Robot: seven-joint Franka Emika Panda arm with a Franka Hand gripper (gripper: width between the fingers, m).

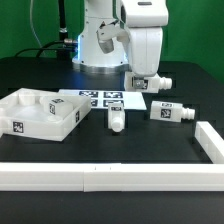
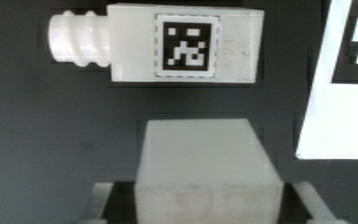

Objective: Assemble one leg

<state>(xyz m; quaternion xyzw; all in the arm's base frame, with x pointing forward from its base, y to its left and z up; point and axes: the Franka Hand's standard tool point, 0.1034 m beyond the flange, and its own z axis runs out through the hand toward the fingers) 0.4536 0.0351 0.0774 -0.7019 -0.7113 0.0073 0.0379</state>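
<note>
My gripper (image 1: 146, 78) is shut on a leg (image 1: 152, 82), a small white block with a tag and a round peg end, and holds it lying sideways above the table. In the wrist view this leg (image 2: 197, 165) fills the space between the two fingers (image 2: 105, 195). A second leg (image 2: 167, 45) lies on the black table beyond it, tag up. In the exterior view two loose legs lie on the table: one (image 1: 172, 112) to the exterior view's right and one (image 1: 116, 119) near the middle.
The large white panel (image 1: 40, 125) lies at the exterior view's left with one tagged white piece on it. The marker board (image 1: 100, 98) lies behind the legs and shows in the wrist view (image 2: 345, 90). A white rail (image 1: 100, 176) borders the front and right.
</note>
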